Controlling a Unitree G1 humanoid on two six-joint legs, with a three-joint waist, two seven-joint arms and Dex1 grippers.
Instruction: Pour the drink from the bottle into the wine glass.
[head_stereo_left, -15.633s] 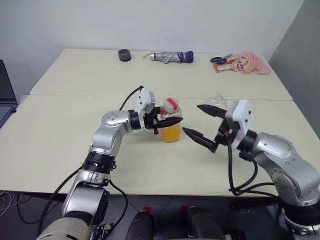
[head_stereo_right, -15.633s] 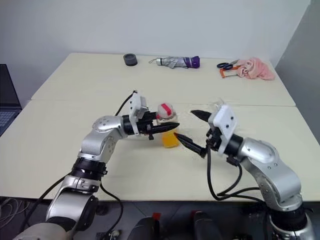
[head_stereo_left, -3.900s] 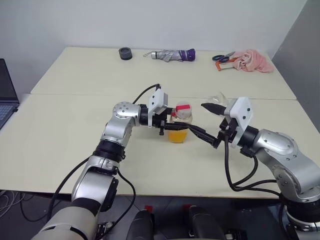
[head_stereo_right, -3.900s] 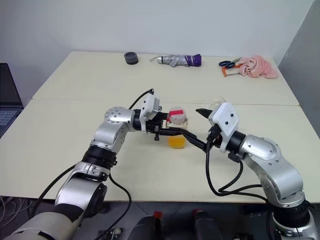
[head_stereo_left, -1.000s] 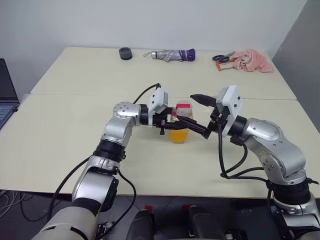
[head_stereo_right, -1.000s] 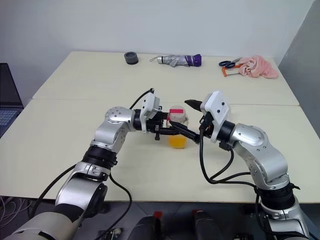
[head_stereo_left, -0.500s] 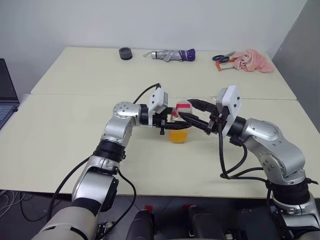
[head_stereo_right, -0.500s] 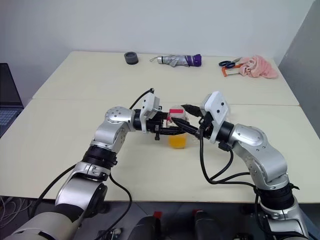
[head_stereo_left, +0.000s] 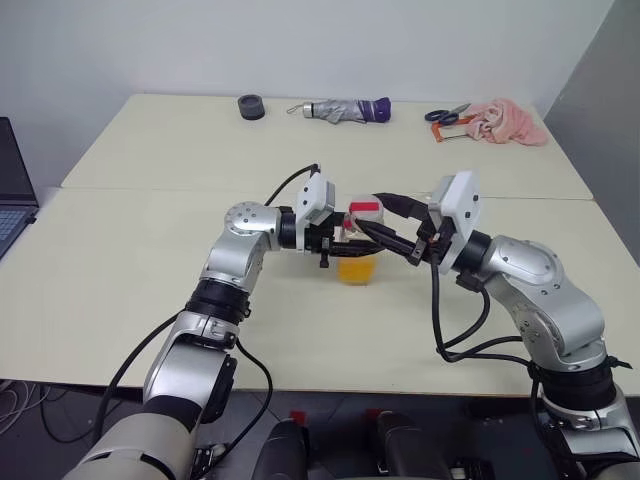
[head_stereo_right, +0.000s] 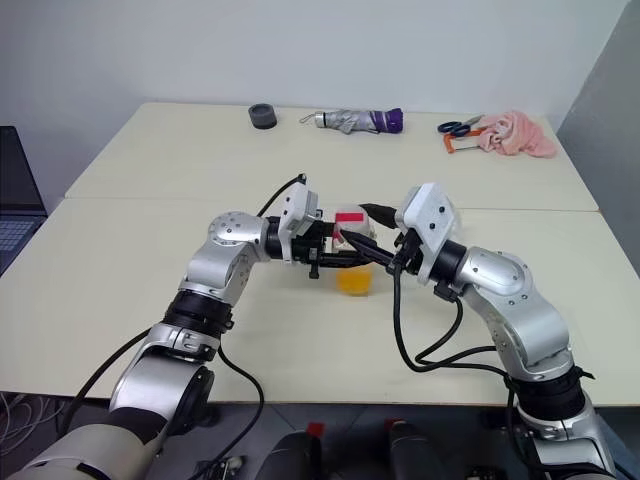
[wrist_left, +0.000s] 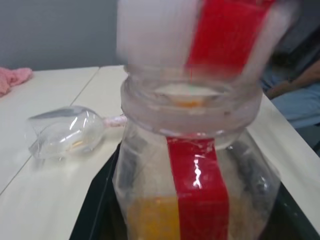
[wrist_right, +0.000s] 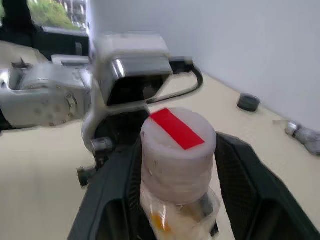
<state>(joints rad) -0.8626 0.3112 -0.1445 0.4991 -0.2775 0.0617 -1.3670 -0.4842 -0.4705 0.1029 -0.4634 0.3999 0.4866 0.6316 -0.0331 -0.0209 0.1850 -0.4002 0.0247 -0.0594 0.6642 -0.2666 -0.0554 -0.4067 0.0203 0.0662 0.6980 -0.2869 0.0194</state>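
Bottle (head_stereo_left: 358, 250) clamped in left gripper (head_stereo_left: 352, 240); right gripper (wrist_right: 177, 165) astride cap (wrist_right: 178, 140).

We are looking at a plain lab or test room: bare grey-white walls, two pale counters (head_stereo_left: 150, 290) pushed together, an open laptop (head_stereo_left: 12, 185) sitting at one edge, scattered props like scissors (head_stereo_left: 443, 116).

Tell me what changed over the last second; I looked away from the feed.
The right gripper closed its jaws around the cap of the bottle. The left gripper kept its hold on the bottle's body. The wine glass lies on its side on the table as before, and the drink is not poured.
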